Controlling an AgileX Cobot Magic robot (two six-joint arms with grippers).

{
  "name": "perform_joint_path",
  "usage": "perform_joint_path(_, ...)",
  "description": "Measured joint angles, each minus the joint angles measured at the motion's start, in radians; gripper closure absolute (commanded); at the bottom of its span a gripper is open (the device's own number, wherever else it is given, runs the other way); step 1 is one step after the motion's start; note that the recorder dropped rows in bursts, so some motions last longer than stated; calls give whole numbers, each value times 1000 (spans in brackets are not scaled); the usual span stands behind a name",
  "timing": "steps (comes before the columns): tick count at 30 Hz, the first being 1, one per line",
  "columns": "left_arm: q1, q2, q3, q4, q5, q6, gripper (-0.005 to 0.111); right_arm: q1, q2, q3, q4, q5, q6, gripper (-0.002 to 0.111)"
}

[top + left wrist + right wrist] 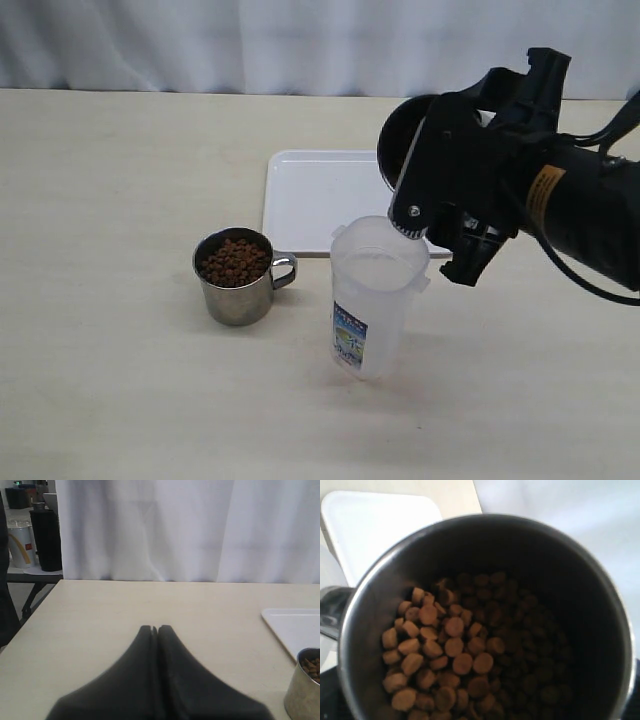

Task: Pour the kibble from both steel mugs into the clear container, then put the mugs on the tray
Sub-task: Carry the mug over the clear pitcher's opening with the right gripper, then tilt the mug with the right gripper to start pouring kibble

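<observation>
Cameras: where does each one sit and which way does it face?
Exterior view: raised, off the arms, looking down at the table, tray, clear container and standing mug; the right gripper holds the tilted mug over the container.
Left wrist view: low over the table, facing the curtain; its shut left gripper fills the foreground.
Right wrist view: looks straight into the tilted mug at the kibble; no gripper clearly visible.
Shared: tray in all three; standing mug in exterior and left wrist.
</observation>
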Motion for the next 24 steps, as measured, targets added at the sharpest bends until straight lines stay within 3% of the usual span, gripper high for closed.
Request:
perform_joint_path(7, 0, 0, 0, 0, 0, 0, 107, 0, -4, 0, 0, 0, -2, 104)
perform_joint_path(14, 0, 0, 0, 0, 0, 0, 107, 128, -4, 0, 12, 150, -76, 104)
perform_joint_path(24, 0, 0, 0, 0, 0, 0, 107, 128, -4, 0, -11, 164, -132, 104)
